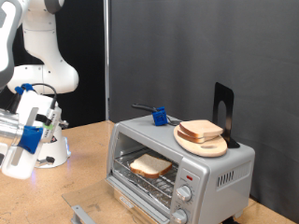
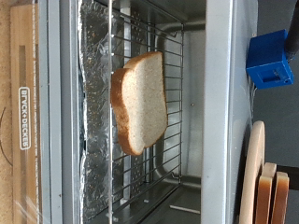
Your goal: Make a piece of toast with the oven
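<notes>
Exterior view: my pincer (image 1: 35,140), white with blue parts, hangs at the picture's left, above the light wooden tabletop (image 1: 84,163) and well apart from the boxy silver-grey toaster oven (image 1: 220,173). I cannot tell whether its fingers stand wide or narrow, for they are too small and cluttered to read here, and nothing shows between them.

The oven's glass-fronted door (image 1: 93,207) is folded down and open. Inside, on the wire rack (image 1: 159,184), lies the flat pale slice of bread with a tan-brown crust (image 1: 149,166), resting flat near the middle of the rack. Round knobs (image 1: 184,195) run down the oven's front at the picture's right.

On the oven's roof sits a round wooden plate (image 1: 207,145) carrying more bread slices (image 1: 200,130), stacked. Beside the plate, towards the picture's left, is a small blue block (image 1: 160,117) with a dark thin handle reaching out from it. A black upright stand (image 1: 224,110) rises behind the plate.

In the wrist view I look straight into the open oven: the slice (image 2: 140,101) lies on the rack bars (image 2: 173,140) over crinkled foil (image 2: 93,84). The blue block (image 2: 269,59) and the plate's edge (image 2: 254,173) show at one side. My own fingers do not show in this view.
</notes>
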`<state>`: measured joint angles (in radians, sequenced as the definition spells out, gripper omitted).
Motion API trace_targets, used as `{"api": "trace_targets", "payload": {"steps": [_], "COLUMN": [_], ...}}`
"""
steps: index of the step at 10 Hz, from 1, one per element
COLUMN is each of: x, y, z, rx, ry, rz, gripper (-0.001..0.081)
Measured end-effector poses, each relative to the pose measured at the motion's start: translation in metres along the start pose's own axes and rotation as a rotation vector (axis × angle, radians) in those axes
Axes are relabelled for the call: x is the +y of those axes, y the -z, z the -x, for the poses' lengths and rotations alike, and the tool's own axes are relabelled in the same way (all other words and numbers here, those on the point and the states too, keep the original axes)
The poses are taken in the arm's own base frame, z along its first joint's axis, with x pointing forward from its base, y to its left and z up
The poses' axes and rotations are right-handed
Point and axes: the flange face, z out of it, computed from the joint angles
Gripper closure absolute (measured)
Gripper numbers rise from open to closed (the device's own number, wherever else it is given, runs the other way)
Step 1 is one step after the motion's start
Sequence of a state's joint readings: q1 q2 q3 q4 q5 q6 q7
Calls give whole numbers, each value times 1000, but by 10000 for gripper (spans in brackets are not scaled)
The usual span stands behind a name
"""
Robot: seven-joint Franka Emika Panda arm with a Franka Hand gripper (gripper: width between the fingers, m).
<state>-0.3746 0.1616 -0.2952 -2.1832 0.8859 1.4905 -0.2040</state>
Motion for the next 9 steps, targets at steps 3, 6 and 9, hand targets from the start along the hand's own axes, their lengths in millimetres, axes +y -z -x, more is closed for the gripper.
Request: {"api": "trace_targets", "payload": {"steps": [3,6,9], "x": [20,51,75], "y": [4,-10,-39], "z": [-3,-24,-45], "rx": [30,97,75], "ry": [-8,36,20], "rz": [34,27,33], "gripper": [124,124,124]}}
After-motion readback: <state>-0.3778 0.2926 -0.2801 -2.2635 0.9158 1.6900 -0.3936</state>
